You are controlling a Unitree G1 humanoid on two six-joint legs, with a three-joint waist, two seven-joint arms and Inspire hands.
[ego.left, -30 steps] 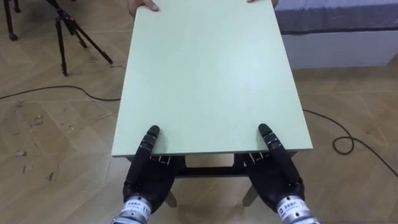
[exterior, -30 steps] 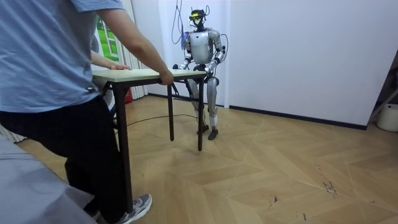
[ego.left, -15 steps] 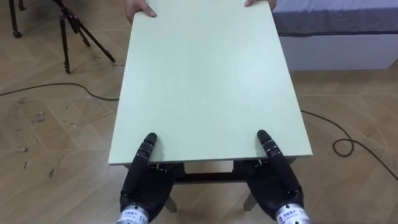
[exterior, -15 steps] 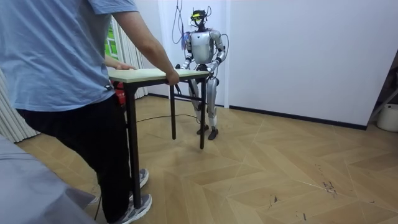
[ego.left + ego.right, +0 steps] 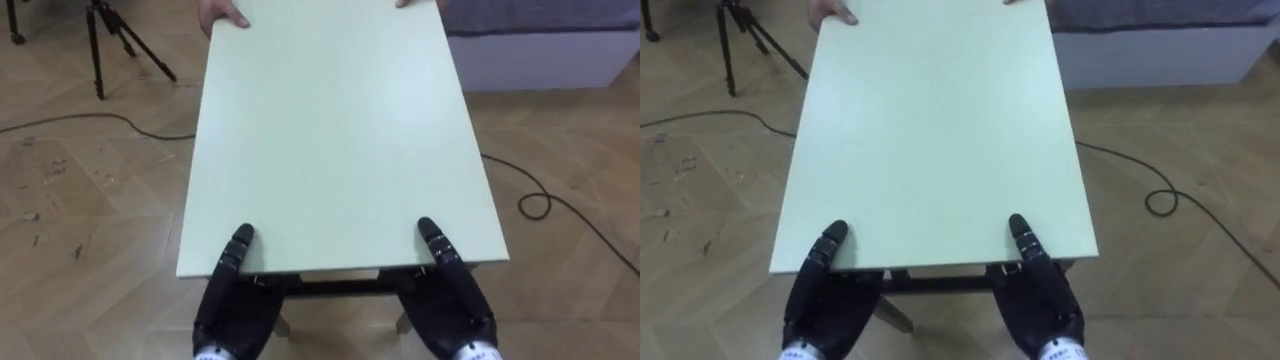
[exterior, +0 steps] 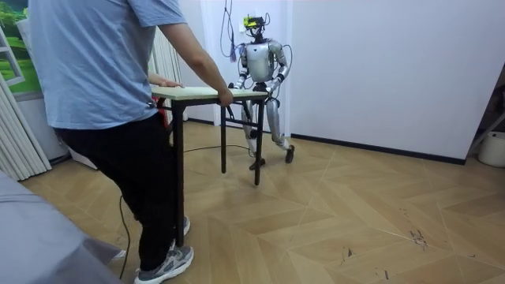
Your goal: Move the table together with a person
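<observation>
The table (image 5: 330, 130) has a pale green top on dark legs, and it stretches away from me. My left hand (image 5: 235, 295) and right hand (image 5: 448, 295) grip its near edge. Each thumb lies on the top while the rest of the hand is below the edge. At the far edge a person's hands (image 5: 222, 14) hold the top. In the room view the person (image 6: 110, 118), in a blue shirt, holds the near end of the table (image 6: 209, 92). I stand at its far end by the white wall with one foot lifted behind me.
A black tripod (image 5: 110, 35) stands on the wood floor at my far left. A dark cable (image 5: 540, 205) loops on the floor at my right. A grey bed (image 5: 540, 20) lies beyond the table's far right corner. Curtains (image 6: 20, 126) hang at the room view's left.
The person has walked forward with the table toward my side of the room. I step back with it, and the floor marks have slid up in the eye view. Both hands keep their hold.
</observation>
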